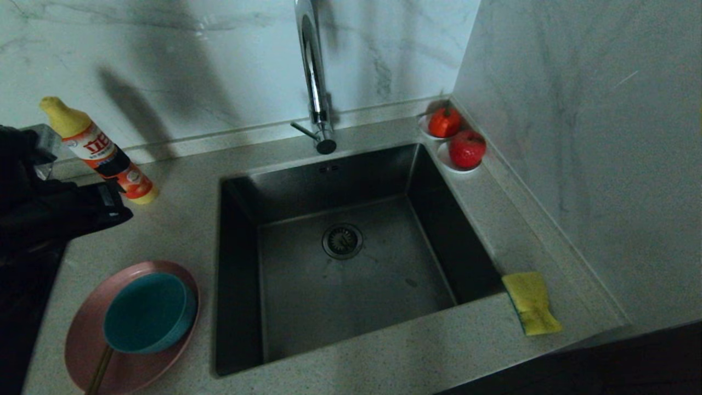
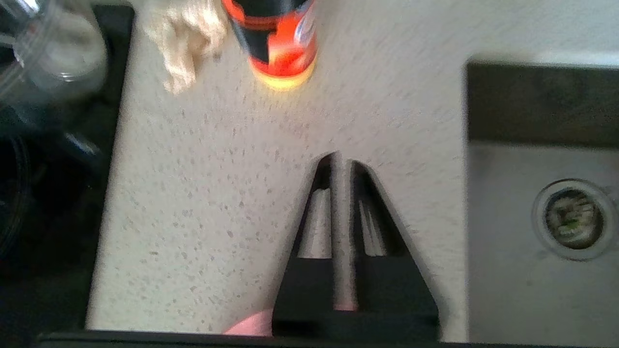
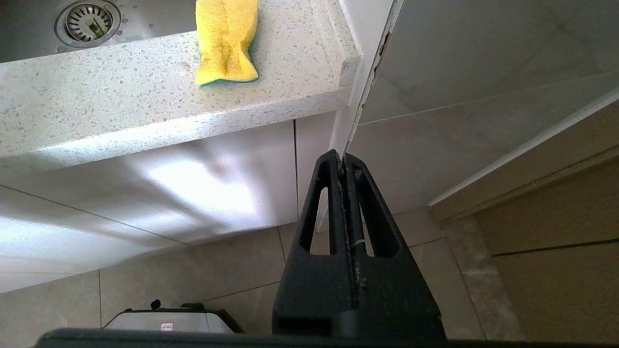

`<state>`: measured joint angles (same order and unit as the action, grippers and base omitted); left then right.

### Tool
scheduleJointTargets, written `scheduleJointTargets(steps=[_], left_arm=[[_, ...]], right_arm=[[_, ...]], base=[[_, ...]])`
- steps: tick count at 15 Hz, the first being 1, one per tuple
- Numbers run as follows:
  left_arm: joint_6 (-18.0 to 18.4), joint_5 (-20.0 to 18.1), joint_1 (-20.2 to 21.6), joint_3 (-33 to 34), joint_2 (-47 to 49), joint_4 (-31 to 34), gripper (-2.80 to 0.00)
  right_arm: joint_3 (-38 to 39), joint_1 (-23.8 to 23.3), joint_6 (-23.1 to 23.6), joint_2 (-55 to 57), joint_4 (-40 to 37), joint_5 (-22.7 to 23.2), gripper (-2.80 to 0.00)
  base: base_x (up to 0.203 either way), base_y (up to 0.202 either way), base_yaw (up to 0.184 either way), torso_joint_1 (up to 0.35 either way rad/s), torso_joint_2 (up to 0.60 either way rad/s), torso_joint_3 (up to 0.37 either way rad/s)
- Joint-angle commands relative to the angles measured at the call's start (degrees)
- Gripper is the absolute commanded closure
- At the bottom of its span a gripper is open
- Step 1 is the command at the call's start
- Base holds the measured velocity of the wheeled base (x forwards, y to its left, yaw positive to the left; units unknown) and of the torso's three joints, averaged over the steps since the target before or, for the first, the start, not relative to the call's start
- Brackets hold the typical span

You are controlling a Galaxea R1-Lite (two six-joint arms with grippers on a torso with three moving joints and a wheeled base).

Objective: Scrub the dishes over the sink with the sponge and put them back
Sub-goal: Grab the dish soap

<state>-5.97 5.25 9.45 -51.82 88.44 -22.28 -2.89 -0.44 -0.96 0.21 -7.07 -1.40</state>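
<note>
A pink plate lies on the counter left of the sink, with a teal bowl on it and chopsticks sticking out under the bowl. The yellow sponge lies on the counter at the sink's front right corner. My left gripper hovers over the counter behind the plate, near the bottle. In its wrist view the left gripper stands open by a narrow slit with nothing in it, and the plate's rim peeks in. My right gripper hangs shut beyond the counter's front edge, away from the sponge.
An orange detergent bottle stands at the back left, with a pale cloth and a clear glass container beside it. The tall faucet rises behind the basin. Two saucers with red fruit sit in the back right corner against the wall.
</note>
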Motion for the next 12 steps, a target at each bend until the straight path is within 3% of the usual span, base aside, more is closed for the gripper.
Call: scheduleJointTargets(steps=[1,6,9,12], left_arm=[[-0.15,0.71,-0.03,0.39,3.1,-0.39,-2.8],[-2.22,1.02,0.22,-0.36,5.39,-1.22,-2.8],[-6.19,3.66,1.09,-1.5,8.15,-6.13,-2.8],[-6.8,5.39,1.44,-2.4,10.38,-10.48,-2.8]], right_arm=[[-0.01,0.0,0.0,-0.03,-0.05,0.0,0.0],[-0.01,0.0,0.0,-0.03,-0.05,0.0,0.0],[-0.01,0.0,0.0,-0.03,-0.05,0.0,0.0],[-0.01,0.0,0.0,-0.03,-0.05,0.0,0.0]], base=[[0.0,0.0,0.0,0.0,0.0,0.0],[0.0,0.0,0.0,0.0,0.0,0.0],[0.0,0.0,0.0,0.0,0.0,0.0],[0.0,0.0,0.0,0.0,0.0,0.0]])
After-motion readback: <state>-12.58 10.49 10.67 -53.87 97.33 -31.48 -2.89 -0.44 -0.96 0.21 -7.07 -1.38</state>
